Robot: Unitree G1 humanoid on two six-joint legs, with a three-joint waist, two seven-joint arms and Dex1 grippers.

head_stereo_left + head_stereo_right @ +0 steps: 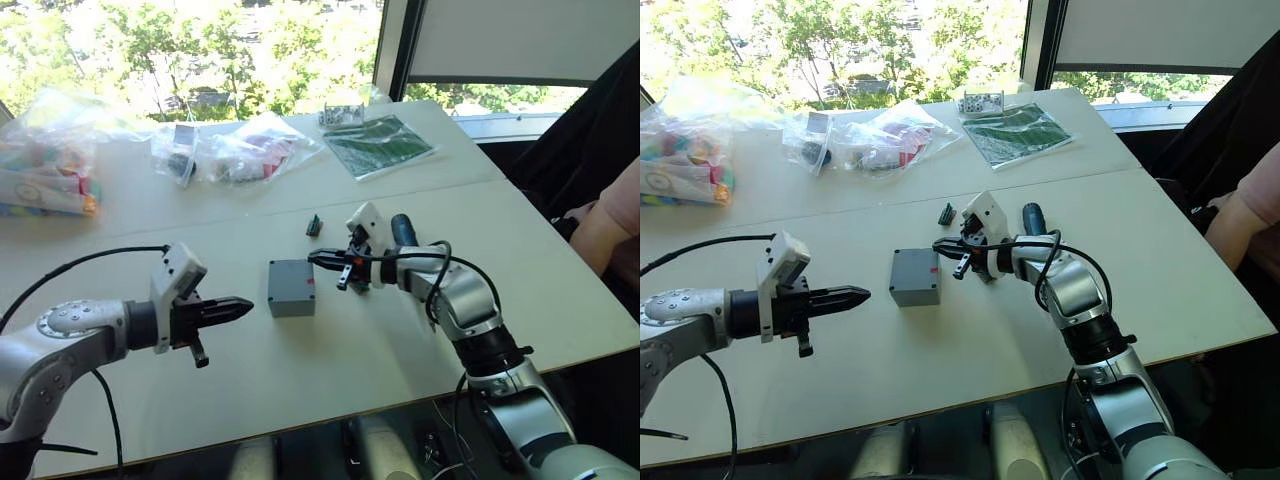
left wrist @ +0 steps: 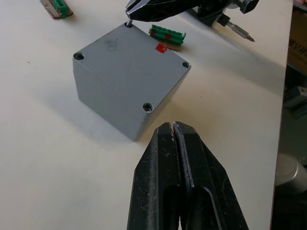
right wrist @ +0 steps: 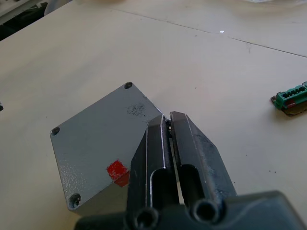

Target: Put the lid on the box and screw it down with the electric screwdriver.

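The grey box [image 1: 291,292] stands mid-table, and the lid [image 2: 129,67] sits flush on it with holes at the corners and a red mark [image 2: 162,47] by one edge. My right gripper [image 1: 316,258] reaches in from the right. Its tips are over the lid's far right corner, shut on a small screw [image 2: 128,22] held at that corner hole. The electric screwdriver [image 1: 403,231] lies on the table behind my right wrist, its bit [image 2: 238,30] bare. My left gripper [image 1: 245,305] hovers left of the box, shut and empty.
One small green connector lies behind the box, another to its right. Plastic bags of parts [image 1: 235,150] and a green booklet [image 1: 380,146] sit at the back. A person's arm [image 1: 610,225] rests by the table's right edge.
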